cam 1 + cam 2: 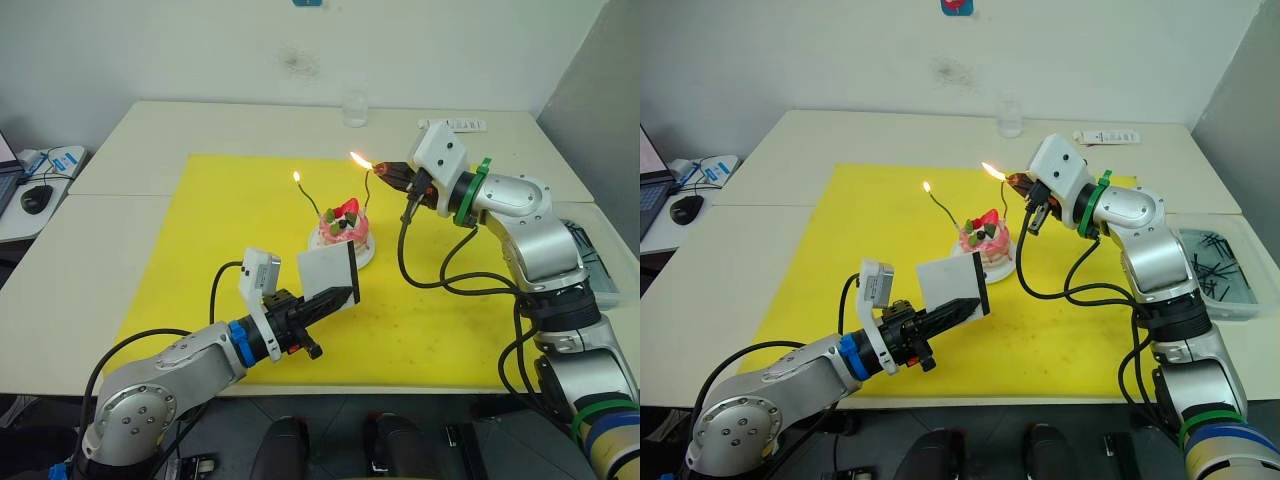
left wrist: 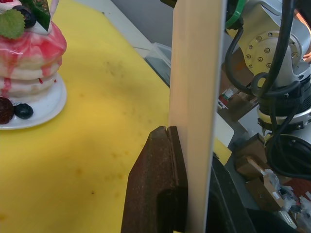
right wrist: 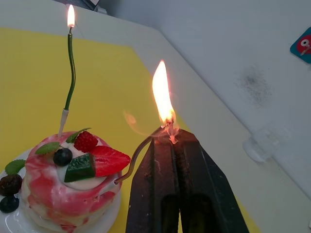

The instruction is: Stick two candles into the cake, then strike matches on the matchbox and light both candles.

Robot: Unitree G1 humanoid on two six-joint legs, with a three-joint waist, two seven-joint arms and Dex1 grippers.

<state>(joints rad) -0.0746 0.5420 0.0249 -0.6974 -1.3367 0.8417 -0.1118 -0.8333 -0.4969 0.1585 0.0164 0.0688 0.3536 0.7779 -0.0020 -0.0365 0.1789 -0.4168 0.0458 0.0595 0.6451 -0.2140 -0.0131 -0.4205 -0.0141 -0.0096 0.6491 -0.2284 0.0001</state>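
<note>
Centrally, yellow mat [image 1: 230, 260] covers table [image 1: 120, 210]; left pincer [image 1: 335, 297] grips matchbox [image 1: 327, 272], right pincer [image 1: 385, 173] match [image 3: 170, 130].

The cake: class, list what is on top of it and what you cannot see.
On the pink layered cake: a strawberry slice, raspberry, dark berry, mint leaf, and a lit thin green candle. The right tool covers the second candle's tip.
</note>
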